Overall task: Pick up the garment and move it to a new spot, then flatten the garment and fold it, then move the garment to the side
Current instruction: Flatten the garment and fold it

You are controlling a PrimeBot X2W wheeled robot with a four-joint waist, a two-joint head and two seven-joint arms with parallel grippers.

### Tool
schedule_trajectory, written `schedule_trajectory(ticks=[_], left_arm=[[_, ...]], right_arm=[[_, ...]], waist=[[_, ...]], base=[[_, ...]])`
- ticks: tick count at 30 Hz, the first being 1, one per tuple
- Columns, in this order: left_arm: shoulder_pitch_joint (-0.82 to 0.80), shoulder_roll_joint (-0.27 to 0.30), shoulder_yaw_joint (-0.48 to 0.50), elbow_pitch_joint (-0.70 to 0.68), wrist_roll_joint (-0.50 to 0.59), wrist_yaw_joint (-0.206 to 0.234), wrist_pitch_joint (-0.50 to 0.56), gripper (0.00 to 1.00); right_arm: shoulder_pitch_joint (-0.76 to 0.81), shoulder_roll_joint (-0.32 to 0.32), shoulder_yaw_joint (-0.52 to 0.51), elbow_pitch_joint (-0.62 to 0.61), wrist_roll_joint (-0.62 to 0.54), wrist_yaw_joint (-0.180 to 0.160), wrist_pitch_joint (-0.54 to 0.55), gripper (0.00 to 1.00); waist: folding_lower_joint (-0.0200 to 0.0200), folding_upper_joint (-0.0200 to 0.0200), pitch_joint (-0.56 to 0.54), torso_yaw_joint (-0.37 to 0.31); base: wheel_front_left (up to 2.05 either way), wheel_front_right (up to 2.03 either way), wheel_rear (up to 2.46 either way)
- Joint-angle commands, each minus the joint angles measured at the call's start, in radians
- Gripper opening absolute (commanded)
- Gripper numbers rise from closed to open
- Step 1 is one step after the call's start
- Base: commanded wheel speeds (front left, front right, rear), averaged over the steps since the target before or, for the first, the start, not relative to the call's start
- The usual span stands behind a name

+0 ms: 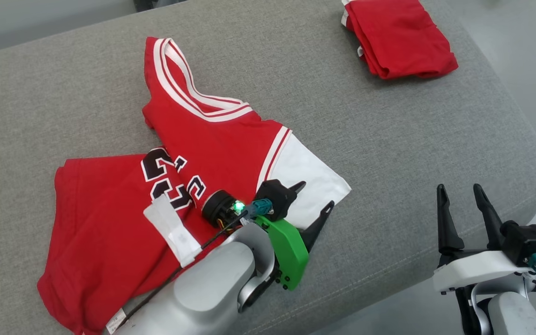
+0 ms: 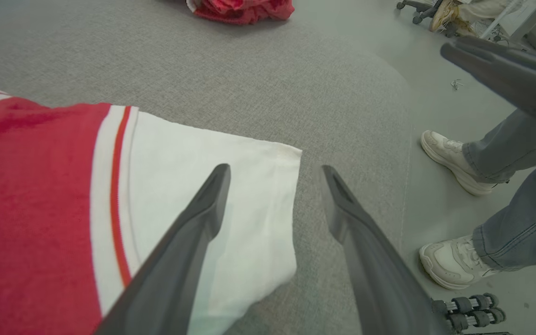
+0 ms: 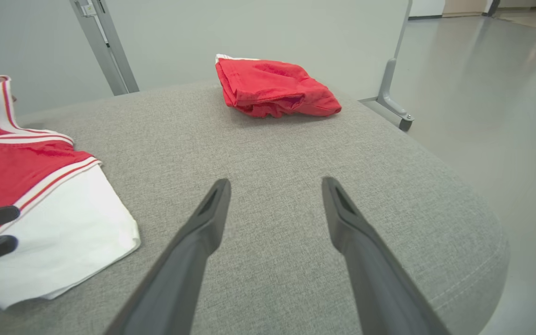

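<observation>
A red jersey (image 1: 193,153) with white trim, a black number and a white sleeve (image 1: 310,179) lies rumpled on the grey cushion. My left gripper (image 1: 315,197) is open just above the white sleeve's edge (image 2: 268,195), one finger (image 2: 203,214) over the cloth, the other (image 2: 347,214) over bare cushion. Nothing sits between the fingers. My right gripper (image 1: 458,193) hangs open over the cushion's front right edge, well apart from the jersey (image 3: 21,158). In the right wrist view its fingers (image 3: 203,223) point toward the cushion's far end.
A folded red garment (image 1: 398,37) rests at the cushion's far right corner (image 3: 272,86). The grey cushion (image 1: 389,139) drops off at the right and front. A person's shoes and jeans (image 2: 482,177) stand on the floor beside the cushion.
</observation>
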Motion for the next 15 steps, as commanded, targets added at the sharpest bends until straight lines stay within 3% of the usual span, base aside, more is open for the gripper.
schedule_trajectory(ticks=[1,4,8,9,15], left_arm=[[0.017,-0.003,0.004,-0.005,-0.026,-0.023,-0.017,1.0],[0.03,-0.006,0.019,-0.04,-0.049,-0.031,-0.065,1.0],[0.068,0.033,0.062,-0.115,-0.032,0.037,-0.125,1.0],[0.068,0.033,0.062,-0.115,-0.032,0.037,-0.125,1.0],[0.198,0.155,0.173,-0.289,0.026,0.213,-0.152,1.0]], right_arm=[[-0.007,-0.001,-0.012,-0.003,-0.017,-0.002,-0.003,1.0],[-0.005,-0.001,-0.029,-0.015,-0.046,-0.002,-0.003,1.0],[-0.004,-0.003,-0.061,-0.046,-0.091,-0.002,-0.003,1.0],[-0.004,-0.003,-0.061,-0.046,-0.091,-0.002,-0.003,1.0],[0.008,-0.039,-0.099,-0.09,-0.125,-0.002,-0.003,1.0]], waist=[[0.0,0.0,-0.007,0.015],[0.0,0.0,-0.025,0.04],[0.0,0.0,-0.064,0.09],[0.0,0.0,-0.064,0.09],[0.0,0.0,-0.135,0.193]], base=[[0.0,0.0,0.0],[0.0,0.0,0.0],[0.0,0.0,0.0],[0.0,0.0,0.0],[0.0,0.0,0.0]])
